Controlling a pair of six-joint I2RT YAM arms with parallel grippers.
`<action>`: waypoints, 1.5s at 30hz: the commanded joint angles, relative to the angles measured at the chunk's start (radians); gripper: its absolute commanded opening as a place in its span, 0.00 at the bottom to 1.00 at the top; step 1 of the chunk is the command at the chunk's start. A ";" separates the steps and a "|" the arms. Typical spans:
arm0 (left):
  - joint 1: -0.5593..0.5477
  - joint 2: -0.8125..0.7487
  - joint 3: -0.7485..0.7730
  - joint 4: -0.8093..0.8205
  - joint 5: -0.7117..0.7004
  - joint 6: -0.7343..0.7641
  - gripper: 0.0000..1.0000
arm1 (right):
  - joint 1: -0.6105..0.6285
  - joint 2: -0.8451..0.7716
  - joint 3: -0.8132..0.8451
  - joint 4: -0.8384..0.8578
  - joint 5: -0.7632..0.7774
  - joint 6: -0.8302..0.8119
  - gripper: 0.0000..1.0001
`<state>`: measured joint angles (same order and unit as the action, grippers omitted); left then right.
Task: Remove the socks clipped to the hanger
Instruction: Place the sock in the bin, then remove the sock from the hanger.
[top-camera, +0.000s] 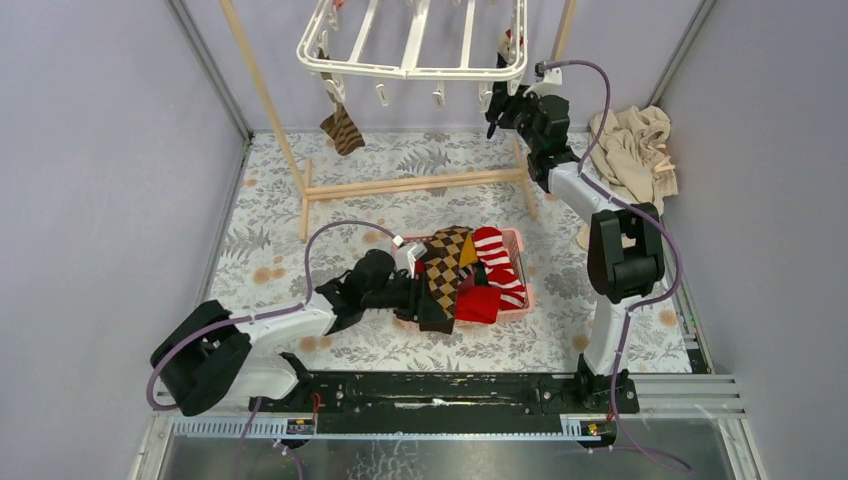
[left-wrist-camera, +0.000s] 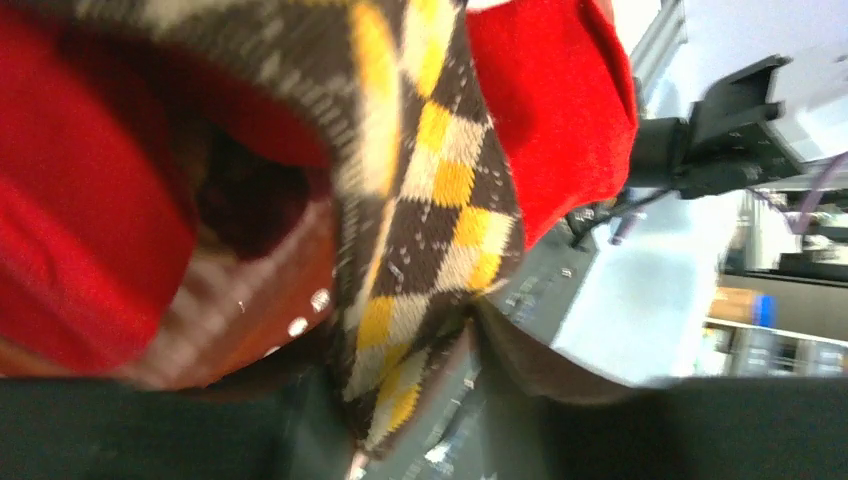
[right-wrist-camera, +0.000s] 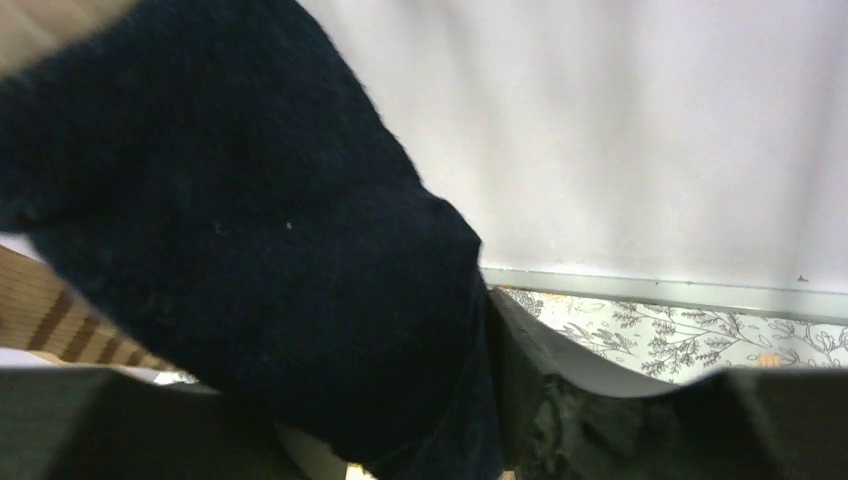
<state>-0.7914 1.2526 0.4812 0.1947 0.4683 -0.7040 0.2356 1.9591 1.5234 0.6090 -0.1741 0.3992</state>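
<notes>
**Top view**
- hanger – white, hung high at the back between the poles of the wooden frame
- brown striped sock – clipped below the hanger's left front edge
- right gripper – up at the hanger's right front corner
- pink basket – mid-table, holding an argyle sock, a red-and-white sock and a red sock
- left gripper – low, at the basket's left rim beside the argyle sock
- beige cloth – heaped against the right wall

**Left wrist view**
- argyle sock – draped over the red sock, its tip hanging in the gap of the left gripper
- jaws stood released, wider than the tip

**Right wrist view**
- dark sock – covered much of the frame's left half and ran down between the fingers of the right gripper
- the jaws were closing but not yet clenched on it
</notes>
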 joint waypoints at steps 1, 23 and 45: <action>-0.005 0.061 -0.015 0.152 -0.049 -0.009 0.67 | -0.010 -0.003 0.053 0.093 -0.023 0.046 0.47; 0.046 -0.192 0.305 -0.286 -0.233 0.107 0.98 | -0.109 -0.328 -0.106 -0.083 -0.373 0.170 0.00; 0.191 0.197 0.646 0.258 -0.061 0.102 0.98 | -0.113 -0.487 -0.312 -0.158 -0.619 0.312 0.00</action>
<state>-0.6426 1.3643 1.0733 0.2089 0.3393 -0.5915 0.1238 1.5043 1.2465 0.3794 -0.7166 0.6552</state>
